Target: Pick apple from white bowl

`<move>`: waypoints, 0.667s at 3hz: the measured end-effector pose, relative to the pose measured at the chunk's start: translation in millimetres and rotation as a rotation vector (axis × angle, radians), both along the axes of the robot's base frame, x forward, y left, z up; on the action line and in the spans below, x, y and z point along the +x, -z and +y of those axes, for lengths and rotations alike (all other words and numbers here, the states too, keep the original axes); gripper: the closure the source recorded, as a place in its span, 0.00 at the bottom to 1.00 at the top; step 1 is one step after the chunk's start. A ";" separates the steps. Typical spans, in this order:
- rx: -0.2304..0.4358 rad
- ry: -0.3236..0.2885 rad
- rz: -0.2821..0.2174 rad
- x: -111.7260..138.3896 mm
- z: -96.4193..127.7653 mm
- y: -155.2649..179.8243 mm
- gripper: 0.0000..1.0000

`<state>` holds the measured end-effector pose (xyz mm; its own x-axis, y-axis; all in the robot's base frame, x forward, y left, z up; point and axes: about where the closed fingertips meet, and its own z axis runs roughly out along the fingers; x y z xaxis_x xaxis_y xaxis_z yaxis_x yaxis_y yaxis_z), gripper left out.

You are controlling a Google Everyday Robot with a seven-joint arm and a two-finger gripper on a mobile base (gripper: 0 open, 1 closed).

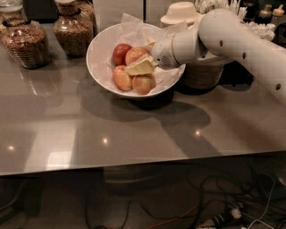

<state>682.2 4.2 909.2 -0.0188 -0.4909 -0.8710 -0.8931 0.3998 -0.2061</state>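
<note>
The white bowl (100, 49) stands on the grey table, lined with crinkled paper, and holds several red-yellow apples. One apple (134, 53) lies at the back middle, another (120, 77) at the front left. My gripper (140, 57) reaches into the bowl from the right, low over the apples. It is open. One cream finger (139, 67) lies in front of the back-middle apple, and the other shows behind it. No apple is lifted.
Two glass jars with brown contents (27, 42) (73, 29) stand at the back left. A stack of small off-white bowls (181, 11) and a round container (203, 74) stand behind my arm on the right. The table's front edge (134, 165) runs across the view, with cables on the floor below.
</note>
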 end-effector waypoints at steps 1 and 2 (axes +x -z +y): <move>0.020 0.004 0.006 -2.8 -2.1 -2.0 0.74; 0.056 0.008 -0.022 -9.2 -6.8 -17.9 0.96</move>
<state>673.0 -2.6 927.1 -0.0034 -0.4409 -0.8976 -0.8855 0.4184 -0.2021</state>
